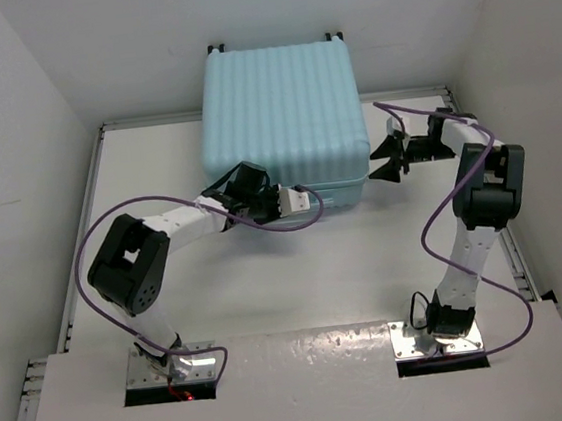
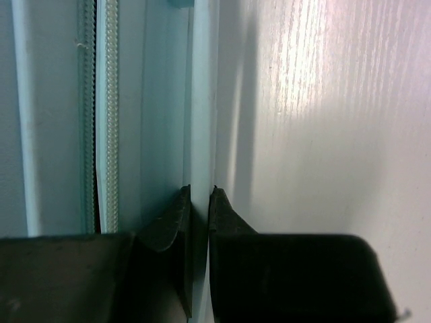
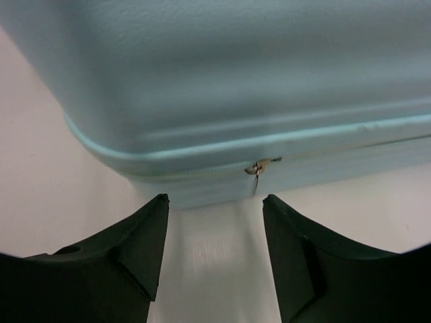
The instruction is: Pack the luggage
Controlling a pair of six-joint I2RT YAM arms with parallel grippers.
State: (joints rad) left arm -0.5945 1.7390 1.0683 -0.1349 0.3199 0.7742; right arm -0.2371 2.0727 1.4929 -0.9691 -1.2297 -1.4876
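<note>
While the luggage (image 1: 281, 110) lay shut and flat at the far middle of the tabletop (image 1: 298, 279) in the overhead view, the left fingers (image 1: 312, 199) were at its near side by the seam. The right fingers (image 1: 385, 146) stood spread just beside its right side.

From the left wrist, the two dark fingers (image 2: 168, 222) sat nearly together, with only a thin strip of the luggage between them, at the foot of the luggage's pale wall. They pinched the luggage's edge. A zipper (image 2: 108, 101) ran along the shell to their left, and bare tabletop lay to their right.

From the right wrist, the fingers (image 3: 141, 249) stood well apart over the tabletop, holding nothing. The luggage's rounded edge filled the upper view. A small metal zipper pull (image 3: 256, 168) hung from the seam, in line with the gap between the fingers but touching neither.
</note>
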